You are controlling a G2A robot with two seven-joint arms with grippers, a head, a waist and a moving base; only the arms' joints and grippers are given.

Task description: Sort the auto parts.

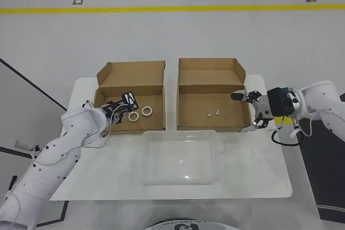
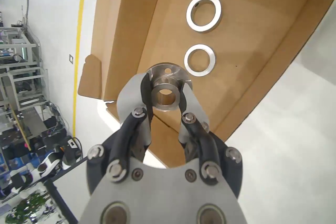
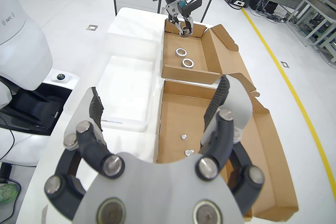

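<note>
My left gripper (image 2: 164,96) is shut on a metal flanged bushing (image 2: 164,90), held above the left part of the left cardboard box (image 1: 106,131). Two metal rings (image 2: 203,12) (image 2: 199,60) lie flat on that box's floor. In the top view the left gripper (image 1: 118,111) hangs over the box's left side, beside the rings (image 1: 140,113). My right gripper (image 1: 249,110) stands open over the right edge of the right cardboard box (image 1: 187,123), where two small screws (image 3: 186,144) lie on the floor. The right wrist view also shows the left gripper (image 3: 183,26) with the bushing.
A clear plastic tray (image 1: 155,175) sits in front of the two boxes on the white table (image 1: 259,172). Both boxes have their flaps folded outward. A black frame (image 1: 23,77) stands left of the table.
</note>
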